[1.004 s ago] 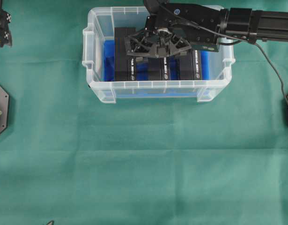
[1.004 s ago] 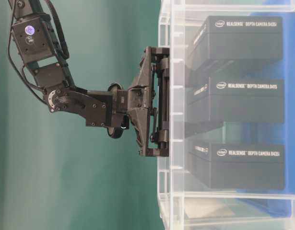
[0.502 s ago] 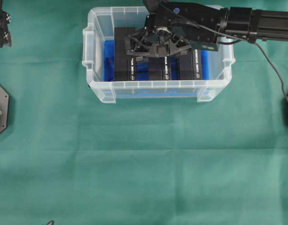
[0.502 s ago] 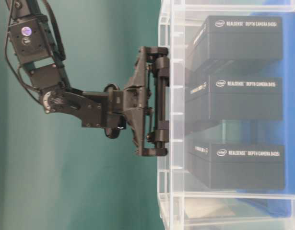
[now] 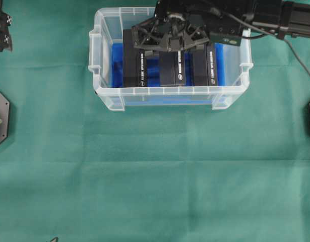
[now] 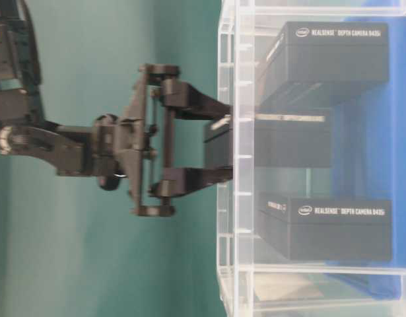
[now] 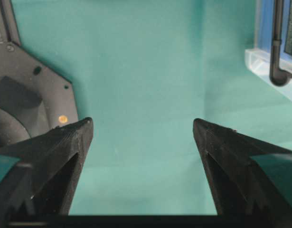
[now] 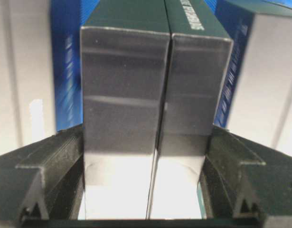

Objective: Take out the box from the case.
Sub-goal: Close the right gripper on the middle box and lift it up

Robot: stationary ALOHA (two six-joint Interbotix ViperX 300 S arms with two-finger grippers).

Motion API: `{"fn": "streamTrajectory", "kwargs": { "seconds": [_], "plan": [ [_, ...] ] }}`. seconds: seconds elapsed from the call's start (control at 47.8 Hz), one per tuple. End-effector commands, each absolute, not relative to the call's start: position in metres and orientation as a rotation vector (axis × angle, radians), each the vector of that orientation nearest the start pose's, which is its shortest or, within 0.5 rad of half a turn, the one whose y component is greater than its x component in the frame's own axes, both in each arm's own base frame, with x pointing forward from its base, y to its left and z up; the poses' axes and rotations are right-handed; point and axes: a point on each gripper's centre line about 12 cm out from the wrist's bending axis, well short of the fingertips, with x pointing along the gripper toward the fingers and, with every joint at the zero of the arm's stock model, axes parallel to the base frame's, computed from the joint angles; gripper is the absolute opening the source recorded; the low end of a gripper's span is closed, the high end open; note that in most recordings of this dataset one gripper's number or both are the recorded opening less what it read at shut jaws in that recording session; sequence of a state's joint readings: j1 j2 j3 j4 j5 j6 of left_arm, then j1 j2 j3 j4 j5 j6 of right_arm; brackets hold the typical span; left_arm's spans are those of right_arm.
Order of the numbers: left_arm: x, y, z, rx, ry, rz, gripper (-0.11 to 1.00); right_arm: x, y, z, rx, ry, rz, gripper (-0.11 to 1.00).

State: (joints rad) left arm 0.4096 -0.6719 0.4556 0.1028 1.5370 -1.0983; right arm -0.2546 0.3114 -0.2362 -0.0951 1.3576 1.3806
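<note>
Gripping the middle box [image 5: 172, 68] from both sides, the right gripper [image 5: 170, 43] has its jaws pressed against the box's two flanks, as the wrist view shows plainly [image 8: 153, 104]. Nearest in the overhead view lies bare green cloth [image 5: 155, 176]; beyond it sits the case [image 5: 170, 93], a clear plastic bin with a blue lining, and inside it three dark boxes stand side by side, the left box [image 5: 132, 65] and the right box [image 5: 205, 65] flanking the held one. In the table-level view the middle box [image 6: 219, 142] pokes out past the case's rim while the other two sit fully inside, so the step in hand looks like the lift itself, partway done. Next, I judge, the box must go straight up until it clears the rim, then out over the cloth. Reaching in from the far right, the right arm points its gripper down into the case. Far off at the left edge, the left gripper [image 7: 143, 128] hangs wide apart and empty over the cloth.
</note>
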Motion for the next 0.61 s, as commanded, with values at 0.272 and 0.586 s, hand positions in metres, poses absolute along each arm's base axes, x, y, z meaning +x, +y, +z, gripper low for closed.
{"fn": "streamTrajectory", "kwargs": {
  "seconds": [0.272, 0.586],
  "plan": [
    [0.163, 0.084, 0.356, -1.114, 0.932, 1.116, 0.86, 0.434, -0.122, 0.335, 1.229, 0.925, -1.168, 0.66],
    [0.163, 0.084, 0.356, -1.114, 0.935, 1.114, 0.86, 0.429, -0.120, 0.379, 1.244, 0.892, -1.151, 0.66]
  ]
}}
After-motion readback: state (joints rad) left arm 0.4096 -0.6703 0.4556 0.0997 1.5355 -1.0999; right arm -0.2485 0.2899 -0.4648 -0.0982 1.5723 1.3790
